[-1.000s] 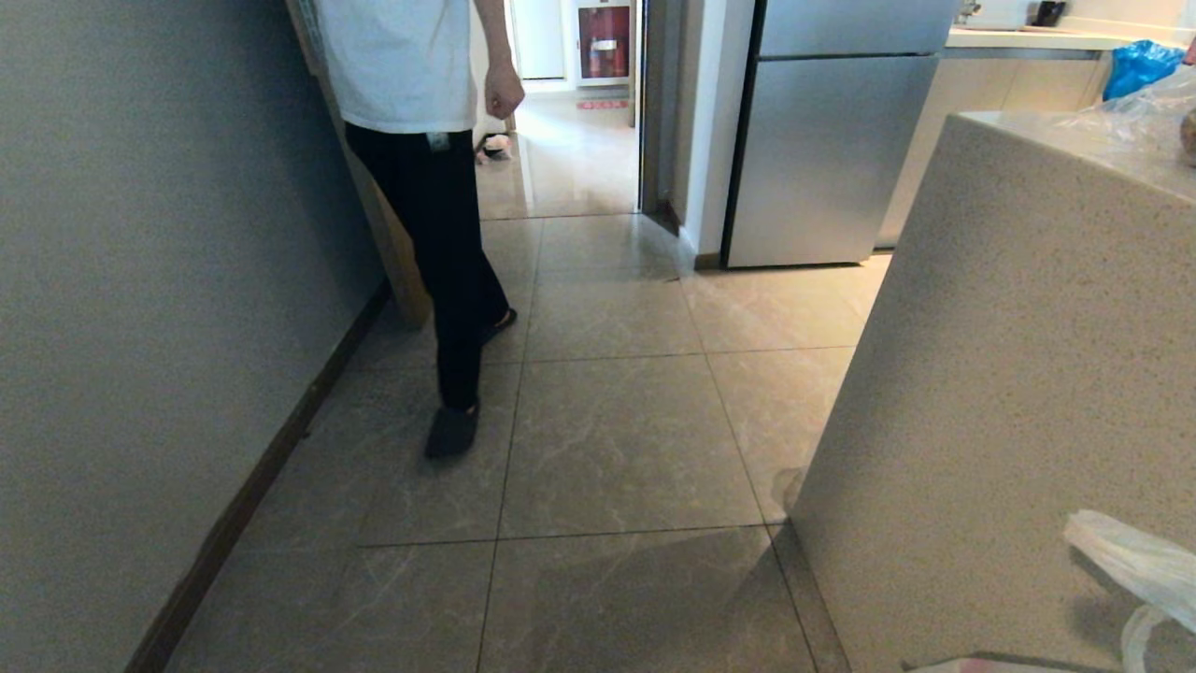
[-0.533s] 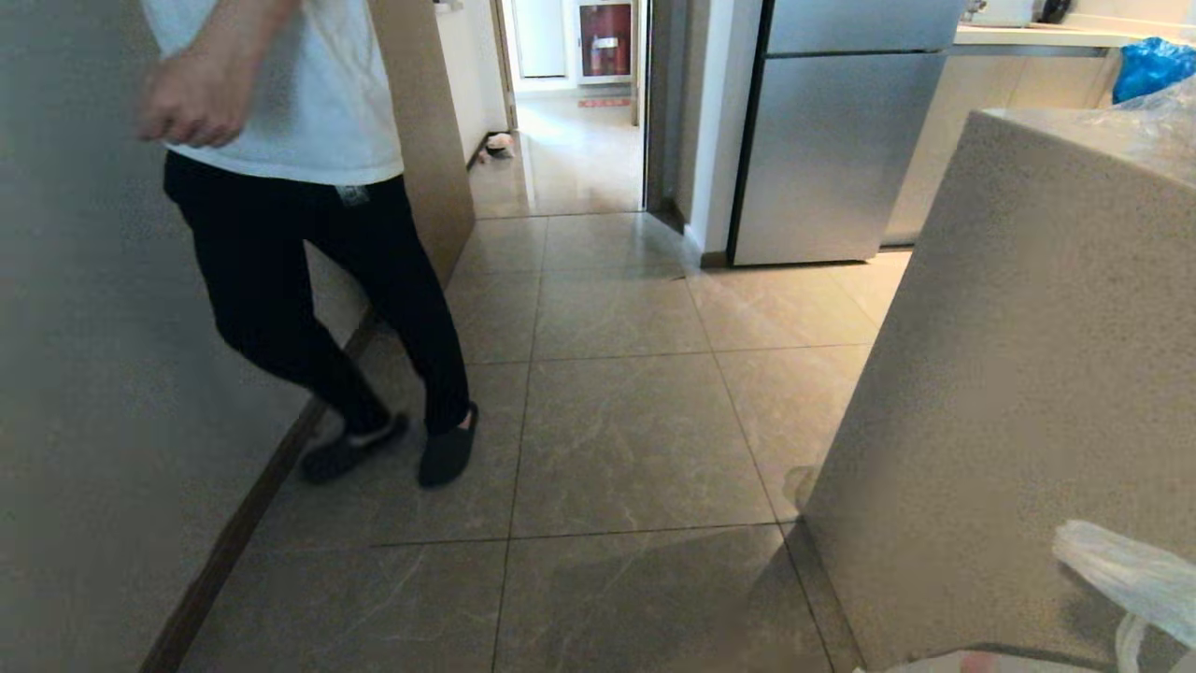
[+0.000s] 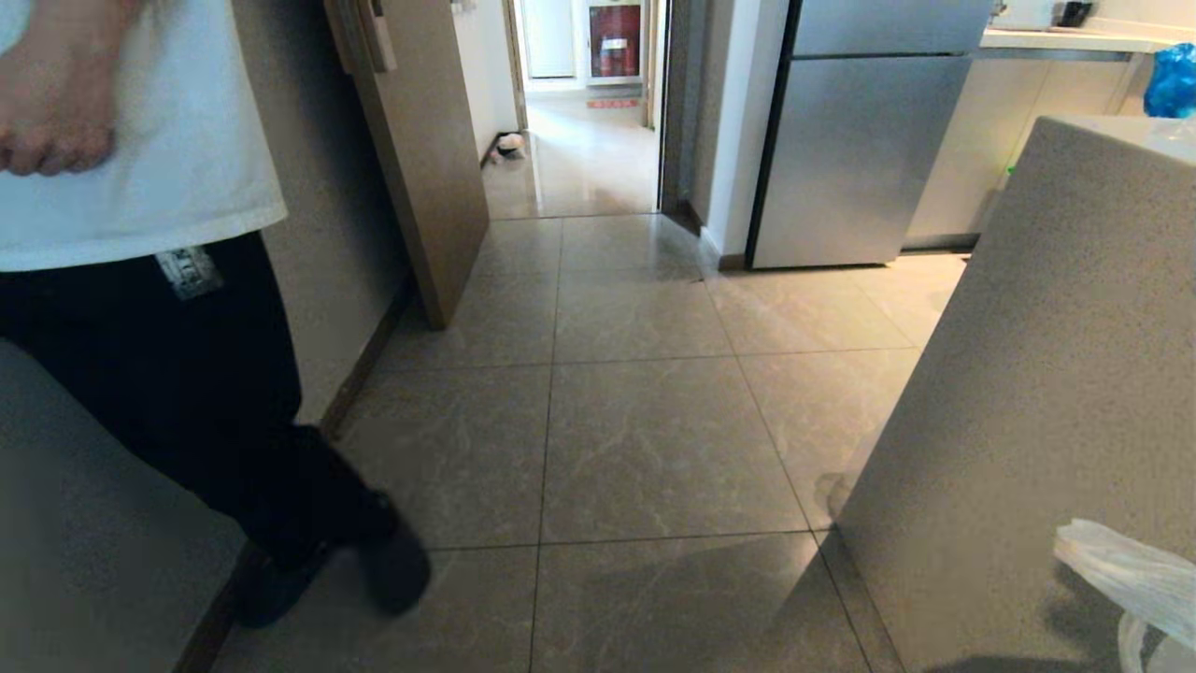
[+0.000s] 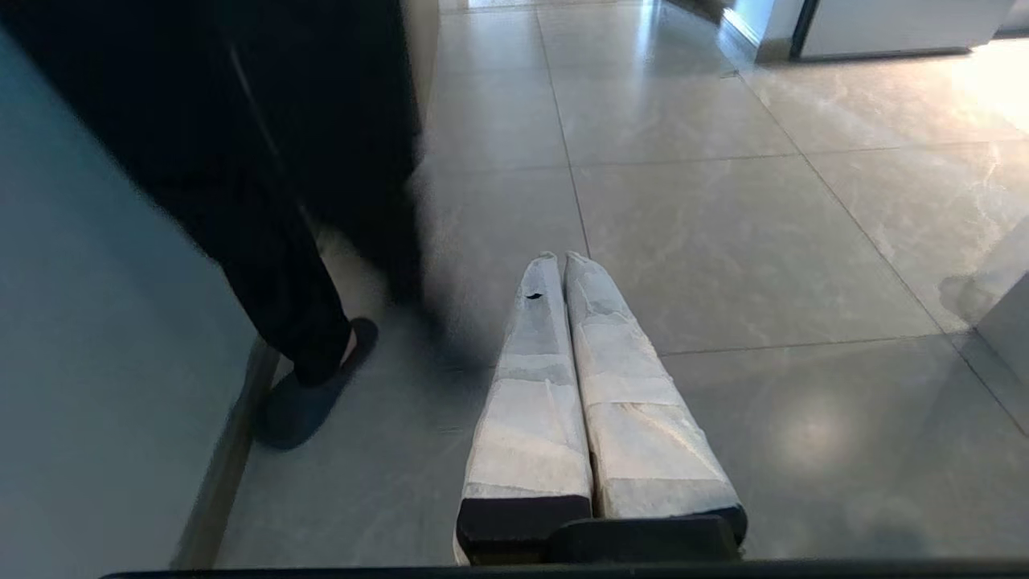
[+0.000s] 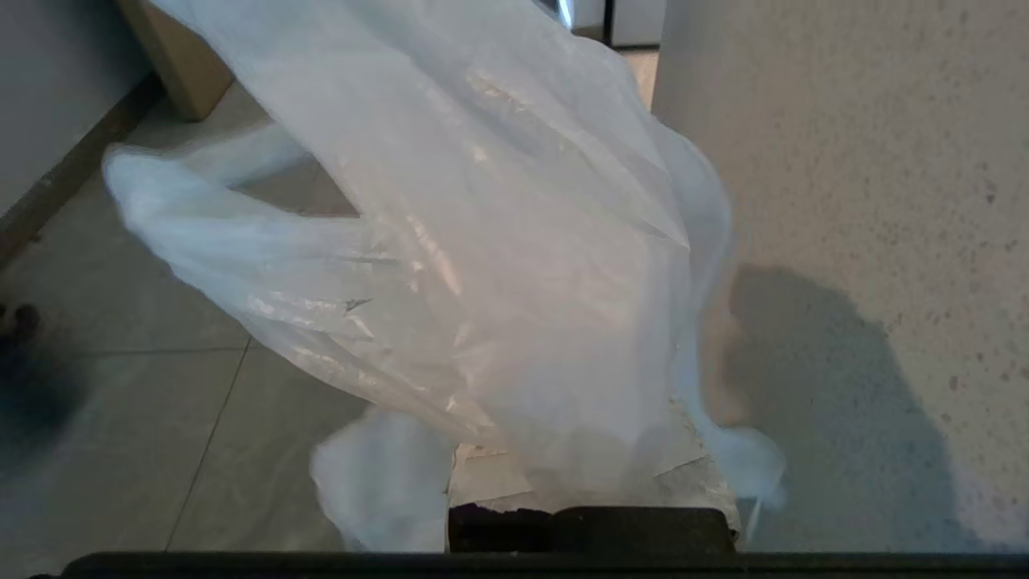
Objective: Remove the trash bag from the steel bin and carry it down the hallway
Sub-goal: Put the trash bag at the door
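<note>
- Thin plastic of the trash bag [image 5: 482, 265] is the main risk: it billows loose over the right claw [image 5: 595, 482], fingers not visible under the film but pressed together, apparently pinching only a bunched bit of bag; a weak pinch like that could slip free during travel.
- Person [image 3: 177, 308] stands very close on the robot's left, against the wall [image 3: 84, 523], one shoe [image 4: 309, 398] on the floor [image 3: 654, 449] near the left claw [image 4: 559, 261]; driving on could clip a foot or leg.
- Speckled stone counter [image 3: 1046, 374] sits tight on the right, bag hanging just beside its side panel [image 5: 868, 201]; likely to drag or snag on the corner.
- Narrow gap ahead between wooden door [image 3: 425, 159] and fridge [image 3: 860, 140]; swinging bag could catch there.
- Left claw: taped fingers pressed together, holding nothing, pointing out over the floor tiles.
- Bag look: translucent white, crinkled, glossy highlights, one loop handle [image 5: 201, 201] flaring out sideways, puffed with air; contents not visible. In the head view only an edge [image 3: 1131, 579] shows, low at the right.
- Steel bin not in view; bag is already out, carry stage down the hallway [image 3: 584, 159].
</note>
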{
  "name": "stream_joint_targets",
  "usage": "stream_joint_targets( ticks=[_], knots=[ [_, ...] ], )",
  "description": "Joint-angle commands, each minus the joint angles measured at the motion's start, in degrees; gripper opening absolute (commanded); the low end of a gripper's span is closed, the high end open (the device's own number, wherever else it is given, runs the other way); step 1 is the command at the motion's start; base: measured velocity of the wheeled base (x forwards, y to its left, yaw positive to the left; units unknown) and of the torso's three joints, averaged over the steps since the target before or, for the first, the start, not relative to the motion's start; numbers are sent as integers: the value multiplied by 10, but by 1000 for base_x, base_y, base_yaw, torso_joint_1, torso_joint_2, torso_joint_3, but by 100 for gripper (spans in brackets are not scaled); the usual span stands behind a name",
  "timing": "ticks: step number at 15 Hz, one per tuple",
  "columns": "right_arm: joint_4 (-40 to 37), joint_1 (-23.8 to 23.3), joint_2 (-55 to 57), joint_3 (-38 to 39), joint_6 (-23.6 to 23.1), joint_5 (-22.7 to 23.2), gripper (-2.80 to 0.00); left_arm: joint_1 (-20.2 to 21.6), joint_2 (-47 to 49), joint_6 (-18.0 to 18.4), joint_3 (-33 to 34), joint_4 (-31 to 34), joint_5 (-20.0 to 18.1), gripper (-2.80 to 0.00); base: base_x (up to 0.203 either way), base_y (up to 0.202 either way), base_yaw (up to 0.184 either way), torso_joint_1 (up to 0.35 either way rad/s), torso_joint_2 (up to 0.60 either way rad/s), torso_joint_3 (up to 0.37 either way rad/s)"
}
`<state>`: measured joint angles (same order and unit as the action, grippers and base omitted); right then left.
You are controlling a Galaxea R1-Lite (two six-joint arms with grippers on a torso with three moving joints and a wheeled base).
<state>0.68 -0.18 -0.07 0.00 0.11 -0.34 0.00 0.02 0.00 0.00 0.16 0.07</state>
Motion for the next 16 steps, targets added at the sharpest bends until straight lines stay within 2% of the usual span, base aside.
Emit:
stream_joint_targets(
  ticks=[1, 10, 16],
  knots=[
    [0, 0, -22, 0, 0, 0, -280, 0, 0, 0, 0, 0, 0, -280, 0, 0, 0, 0, 0, 0],
    [0, 0, -22, 0, 0, 0, -280, 0, 0, -1, 0, 0, 0, -280, 0, 0, 0, 0, 0, 0],
    [0, 0, -22, 0, 1, 0, -280, 0, 0, -1, 0, 0, 0, -280, 169, 0, 1, 2, 2, 1]
  ],
)
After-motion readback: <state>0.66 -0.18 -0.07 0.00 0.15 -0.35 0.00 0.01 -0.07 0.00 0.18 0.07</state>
